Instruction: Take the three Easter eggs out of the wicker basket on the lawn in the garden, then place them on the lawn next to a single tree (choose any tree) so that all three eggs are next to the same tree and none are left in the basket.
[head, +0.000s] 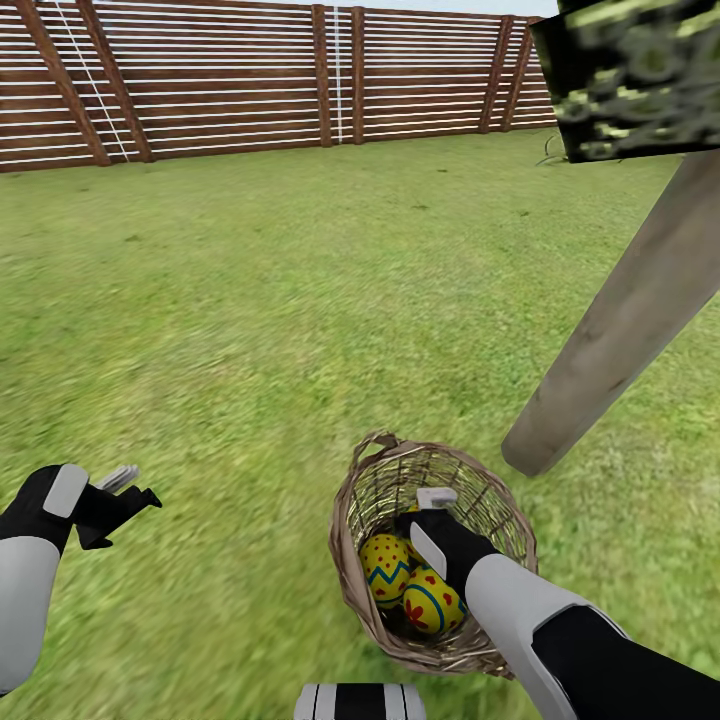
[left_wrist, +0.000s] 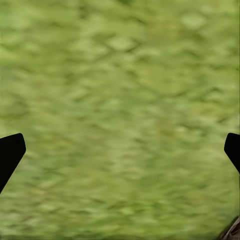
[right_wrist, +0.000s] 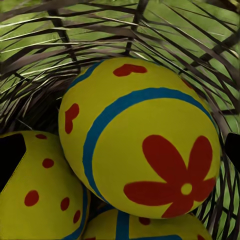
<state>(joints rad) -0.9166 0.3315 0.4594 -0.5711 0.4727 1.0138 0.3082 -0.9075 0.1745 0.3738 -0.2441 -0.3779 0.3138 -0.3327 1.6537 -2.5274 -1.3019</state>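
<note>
Your right gripper (head: 428, 520) is inside the wicker basket (head: 372, 480), fingers spread wide just above the three Easter eggs (right_wrist: 150, 145); basket just beside the tree (head: 620, 310) trunk; left gripper (head: 125, 490) spread apart over the lawn (head: 250, 300), well away from the basket.

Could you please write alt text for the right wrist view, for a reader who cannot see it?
A yellow Easter egg with a blue band, red hearts and a red flower sits close to the camera inside the wicker basket. Parts of two more eggs, one red-dotted, lie beside and beneath it, and green lawn shows through the weave.
</note>
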